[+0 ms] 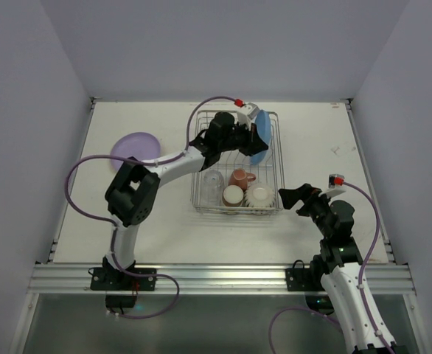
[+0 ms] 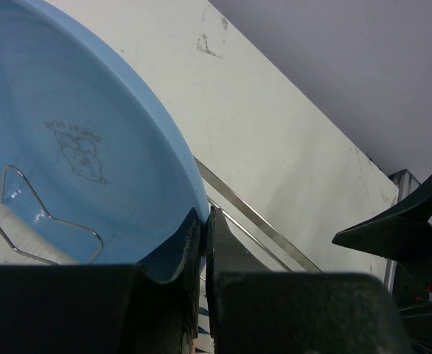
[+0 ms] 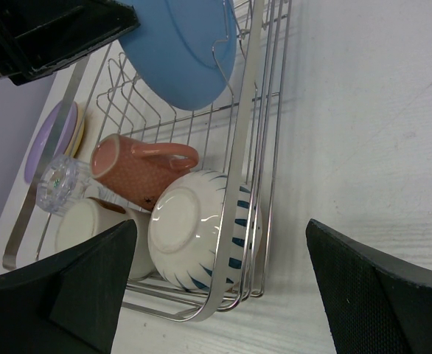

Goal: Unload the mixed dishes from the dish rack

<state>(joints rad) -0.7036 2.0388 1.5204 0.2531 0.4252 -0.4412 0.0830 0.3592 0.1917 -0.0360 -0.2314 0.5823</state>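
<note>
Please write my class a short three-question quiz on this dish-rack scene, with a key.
1. True or false: the left end effector is shut on the blue plate's rim.
2. Fill in: the right end effector is ____ (open/shut).
3. The purple plate lies: A) on the table, left of the rack; B) in the rack; C) in the right end effector.
Key: 1 true; 2 open; 3 A.

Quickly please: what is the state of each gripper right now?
Left gripper: closed on the rim of the blue plate.
Right gripper: open, holding nothing.
</note>
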